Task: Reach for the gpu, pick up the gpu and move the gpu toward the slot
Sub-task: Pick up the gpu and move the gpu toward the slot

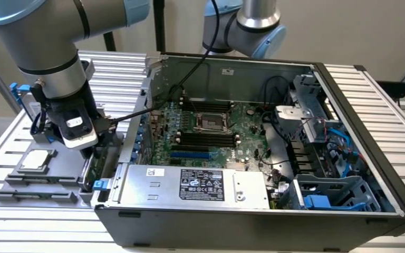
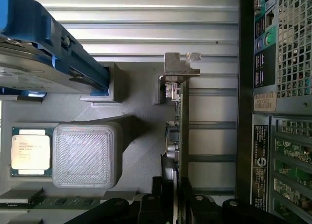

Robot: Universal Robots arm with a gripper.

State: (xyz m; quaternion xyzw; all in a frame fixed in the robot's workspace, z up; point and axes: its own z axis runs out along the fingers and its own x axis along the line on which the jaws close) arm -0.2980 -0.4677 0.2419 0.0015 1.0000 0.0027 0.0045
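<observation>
Found gripper [image 2: 173, 200] over gpu [image 2: 179, 112], edge-on in gray holder [image 2: 141, 112]. Cannot tell jaw closure. Advise square grasp, straight lift.

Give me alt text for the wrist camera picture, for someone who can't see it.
The end effector sits at one end of the gpu, which stands on edge in a grey holder, silver bracket at its far end. A square processor chip and a blue-railed hard drive rest on one side of it; the computer case is on the other.
</observation>
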